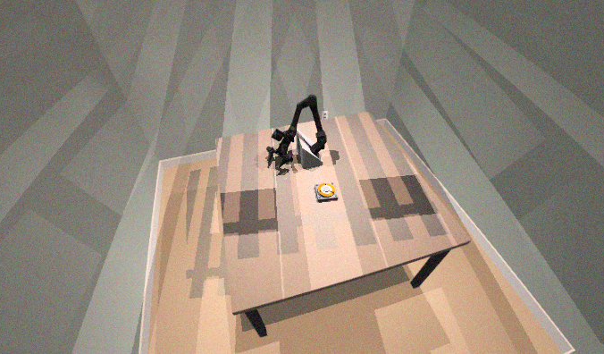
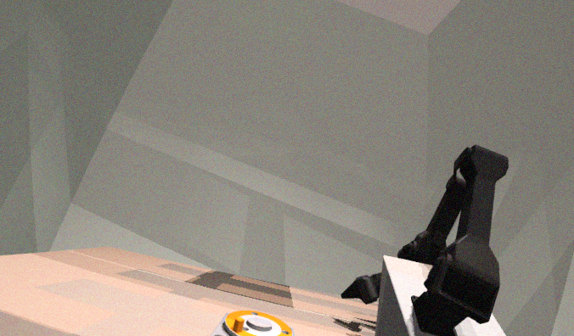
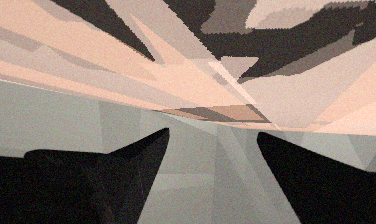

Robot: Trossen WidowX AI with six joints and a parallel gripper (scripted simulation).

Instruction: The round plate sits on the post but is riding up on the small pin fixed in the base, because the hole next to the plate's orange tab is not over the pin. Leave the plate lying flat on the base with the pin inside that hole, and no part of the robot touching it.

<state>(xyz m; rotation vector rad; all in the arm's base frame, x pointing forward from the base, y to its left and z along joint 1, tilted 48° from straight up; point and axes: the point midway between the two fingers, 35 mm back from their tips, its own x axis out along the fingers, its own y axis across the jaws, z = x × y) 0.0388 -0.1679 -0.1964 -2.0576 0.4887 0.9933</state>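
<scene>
The round plate (image 1: 321,187) (image 2: 277,317), with an orange rim and white middle, sits around the grey post (image 2: 259,323) on the square grey base (image 1: 328,199) (image 2: 218,332). Its orange tab (image 2: 239,325) stands up on the left side in the exterior view, with a small dark hole beside it. A dark gap shows under the plate's left edge there; the pin is not discernible. The lower part is cut off by the frame. My gripper (image 1: 274,164) (image 3: 212,134) is open and empty, well away from the plate, on the arm's side of the table.
The black arm (image 1: 316,117) (image 2: 481,204) rises beside a pale wedge-shaped block (image 1: 310,158) (image 2: 389,297) at the back of the table (image 1: 296,277). Dark shadow patches lie left and right of the base. The wrist view shows the tabletop and wall, without the plate.
</scene>
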